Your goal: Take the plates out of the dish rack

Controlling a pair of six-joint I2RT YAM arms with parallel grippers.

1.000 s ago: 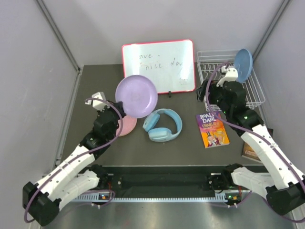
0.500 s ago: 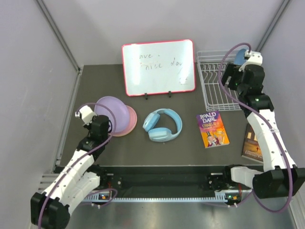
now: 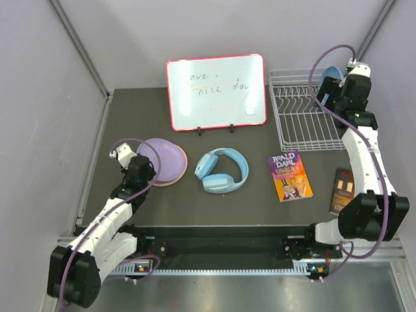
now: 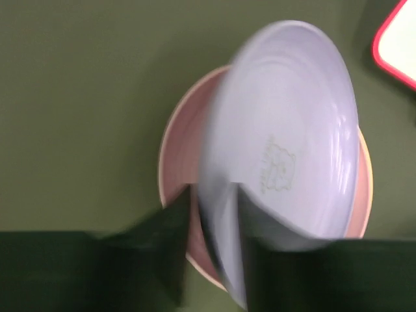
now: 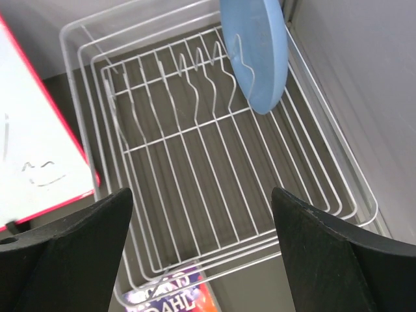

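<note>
Plates first: we see the lavender plate (image 4: 286, 130) tilted, hollow face up w/ a small embossed mark. It lies on the pink plate (image 4: 184, 149), which sits flat on the table (image 3: 130, 123) at front left, just beside the headphones (image 3: 221, 170). In the left wrist view the lavender oval runs lengthwise away from the fingers, near rim raised, far rim down on the pink one. The left gripper (image 4: 213, 218) has that near rim btwn its jaws, which stand a little apart. The shot is blurred there, so we can't tell whether they pinch it or not.

The light blue plate (image 5: 253, 55) stands on edge btwn prongs at the far right corner of the dish rack (image 3: 302, 120). Its long axis is upright & one broad face is turned along the row of prongs. The rack sits at back right, next to the whiteboard (image 3: 216, 91). The right gripper (image 5: 200, 195) hangs over the rack, jaws spread wide w/ nothing btwn them. The blue plate is ahead of it & a bit to the right, apart from both fingers.
</note>
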